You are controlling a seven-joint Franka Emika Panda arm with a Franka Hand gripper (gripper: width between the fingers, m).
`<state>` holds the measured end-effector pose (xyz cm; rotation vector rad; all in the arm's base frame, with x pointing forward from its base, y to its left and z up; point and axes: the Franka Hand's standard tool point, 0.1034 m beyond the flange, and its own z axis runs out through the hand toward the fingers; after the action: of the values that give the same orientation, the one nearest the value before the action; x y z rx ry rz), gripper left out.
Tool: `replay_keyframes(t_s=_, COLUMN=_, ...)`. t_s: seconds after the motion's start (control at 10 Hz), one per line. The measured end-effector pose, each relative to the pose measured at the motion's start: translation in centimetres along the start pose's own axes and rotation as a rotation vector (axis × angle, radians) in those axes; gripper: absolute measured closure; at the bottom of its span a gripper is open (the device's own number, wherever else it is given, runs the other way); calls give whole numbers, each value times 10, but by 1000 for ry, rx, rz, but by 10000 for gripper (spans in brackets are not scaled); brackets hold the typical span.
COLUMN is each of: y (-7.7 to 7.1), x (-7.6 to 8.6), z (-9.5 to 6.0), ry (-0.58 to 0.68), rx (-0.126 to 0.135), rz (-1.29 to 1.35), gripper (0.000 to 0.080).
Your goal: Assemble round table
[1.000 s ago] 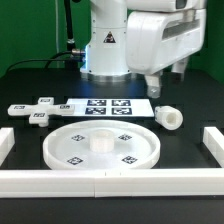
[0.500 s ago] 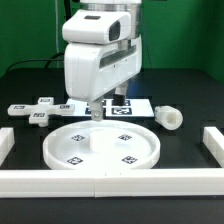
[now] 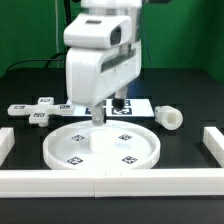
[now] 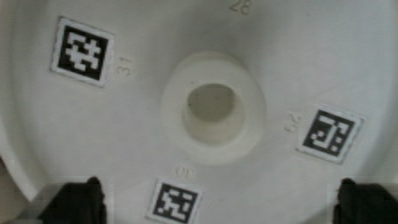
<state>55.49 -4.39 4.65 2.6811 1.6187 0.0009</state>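
Black fingertips [image 4: 80,200] stand spread wide, nothing between them. Your gripper [image 3: 107,110] hangs above the large rimmed white plastic round disc [image 3: 100,152], seemingly centred over its central socket [image 4: 212,104]. The short white cylinder post [image 3: 170,117] waits near the disc, ungrasped.

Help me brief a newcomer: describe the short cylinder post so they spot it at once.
Start at the large round disc in the middle. Toward the exterior view's right, just past the end of the marker board, sits the cylinder post. It is the only stubby cylinder; the cross-shaped piece opposite is flat with four arms.
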Motion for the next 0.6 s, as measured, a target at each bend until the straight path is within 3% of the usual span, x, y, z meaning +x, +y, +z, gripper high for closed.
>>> replay_keyframes(t_s=0.2, y=8, x=-3, z=16, ry=5, rx=-3, rz=9, gripper=150)
replay_keyframes(t_s=0.4, y=12, x=-1, z=16, ry=16, rx=-24, rz=10, gripper=150)
replay_keyframes(t_s=0.6, y=12, x=-1, z=16, ry=17, rx=-25, rz=11, gripper=150)
